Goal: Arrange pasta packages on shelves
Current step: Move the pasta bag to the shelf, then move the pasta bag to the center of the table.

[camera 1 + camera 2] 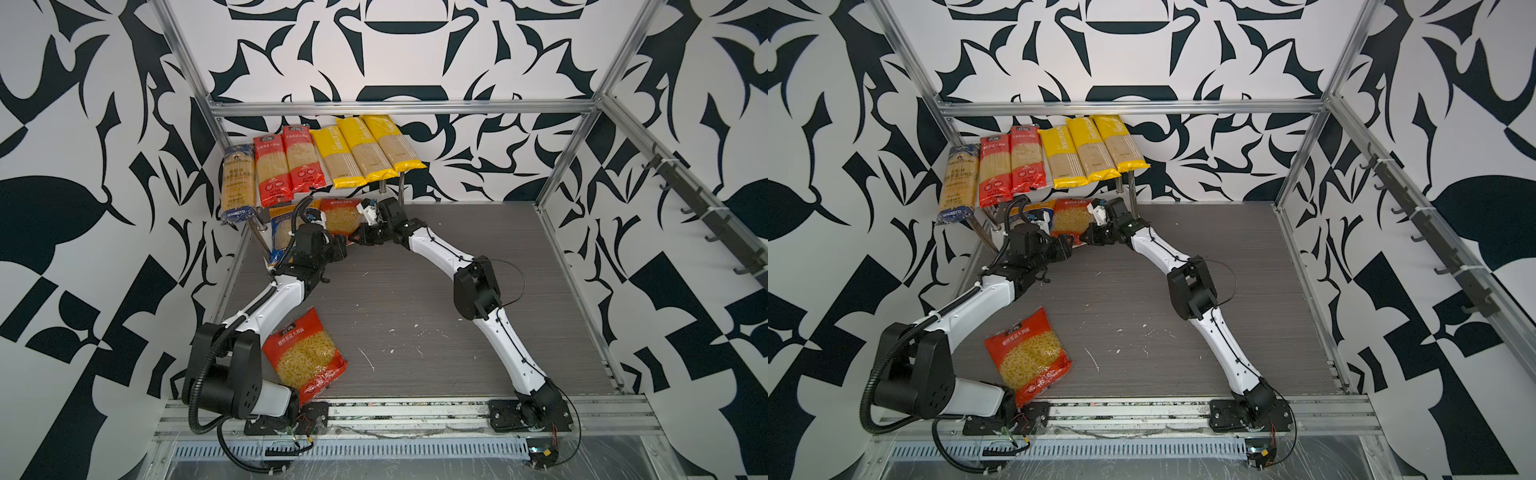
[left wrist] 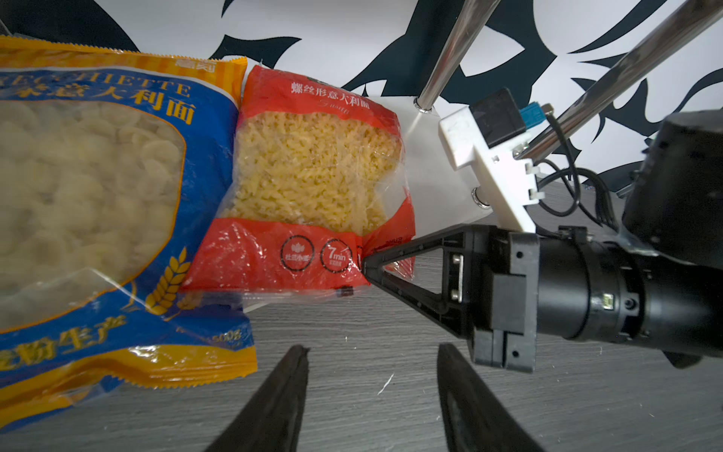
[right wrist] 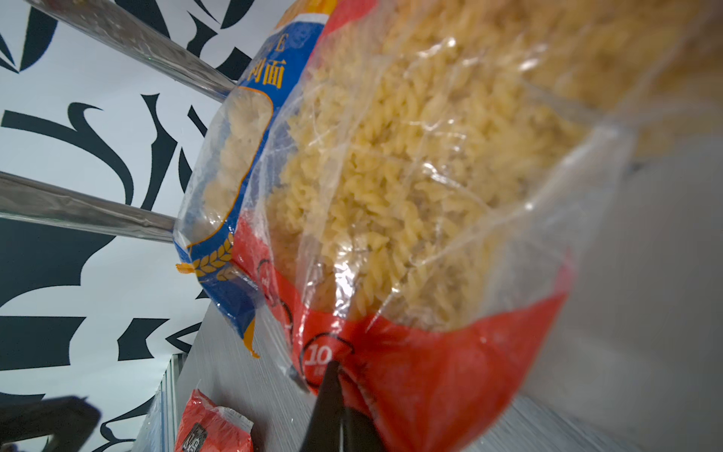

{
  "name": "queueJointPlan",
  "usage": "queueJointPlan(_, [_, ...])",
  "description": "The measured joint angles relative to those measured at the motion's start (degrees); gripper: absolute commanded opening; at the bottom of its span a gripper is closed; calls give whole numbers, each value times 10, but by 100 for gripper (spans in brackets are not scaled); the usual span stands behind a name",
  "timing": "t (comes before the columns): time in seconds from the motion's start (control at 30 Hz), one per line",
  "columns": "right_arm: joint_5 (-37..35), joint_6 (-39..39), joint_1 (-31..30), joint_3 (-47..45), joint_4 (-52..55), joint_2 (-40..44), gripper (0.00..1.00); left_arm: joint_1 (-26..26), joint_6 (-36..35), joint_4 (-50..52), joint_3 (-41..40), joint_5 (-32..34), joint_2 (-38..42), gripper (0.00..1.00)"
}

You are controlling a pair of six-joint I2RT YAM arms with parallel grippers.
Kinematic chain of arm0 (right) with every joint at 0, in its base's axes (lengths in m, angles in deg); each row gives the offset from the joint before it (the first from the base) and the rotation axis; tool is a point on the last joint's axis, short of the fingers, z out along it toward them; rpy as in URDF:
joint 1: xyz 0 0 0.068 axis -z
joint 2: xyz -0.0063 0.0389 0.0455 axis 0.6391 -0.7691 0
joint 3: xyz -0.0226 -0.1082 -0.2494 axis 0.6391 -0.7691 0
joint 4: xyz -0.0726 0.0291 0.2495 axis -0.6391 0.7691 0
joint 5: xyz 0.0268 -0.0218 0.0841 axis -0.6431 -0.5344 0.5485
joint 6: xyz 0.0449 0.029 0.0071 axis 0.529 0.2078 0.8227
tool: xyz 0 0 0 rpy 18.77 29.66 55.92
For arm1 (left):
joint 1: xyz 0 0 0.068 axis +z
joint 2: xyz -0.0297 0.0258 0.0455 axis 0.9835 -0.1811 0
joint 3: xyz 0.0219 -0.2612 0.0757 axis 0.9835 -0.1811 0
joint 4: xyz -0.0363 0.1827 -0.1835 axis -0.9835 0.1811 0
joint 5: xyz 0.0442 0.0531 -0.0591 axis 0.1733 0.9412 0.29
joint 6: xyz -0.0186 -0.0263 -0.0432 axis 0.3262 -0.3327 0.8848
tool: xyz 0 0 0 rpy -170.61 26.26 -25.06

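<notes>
In the left wrist view the left gripper (image 2: 371, 348) is empty, its fingers well apart over the table (image 2: 352, 411). On the lower shelf (image 2: 426, 156) the blue bag (image 2: 90, 188) lies touching the red bag (image 2: 313, 168). In a top view the red bag's long axis runs 12 to 6 o'clock, and its front hem overhangs the board. The right gripper (image 2: 364, 267) meets that bag at its 5 o'clock corner, fingers nearly together. We cannot tell whether they pinch the film. We judge the coming move to be a withdrawal toward 4 o'clock. The loose red bag (image 1: 305, 357) lies nearer the left arm.
</notes>
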Motion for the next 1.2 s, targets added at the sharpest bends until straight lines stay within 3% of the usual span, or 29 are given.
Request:
queueJointPlan(0.07, [5,3,1,-32,-5,19,48,0,1,2,0,0,5,57])
queueJointPlan(0.2, [12,27,1,-136,-49,75,62,0,3,15,-3,0,18,58])
queueJointPlan(0.5, [5,93,-23,-391,-171,190,62,0,16,60,-24,6,68,59])
queueJointPlan(0.67, [-37,117,-78,-490,-207,238,60,0,33,104,-51,20,108,60])
queueJointPlan(0.93, [-112,122,-188,-516,-208,252,60,0,52,203,-83,70,201,63])
queueJointPlan(1.2, [-125,119,-249,-463,-189,207,60,0,50,275,-83,119,272,65])
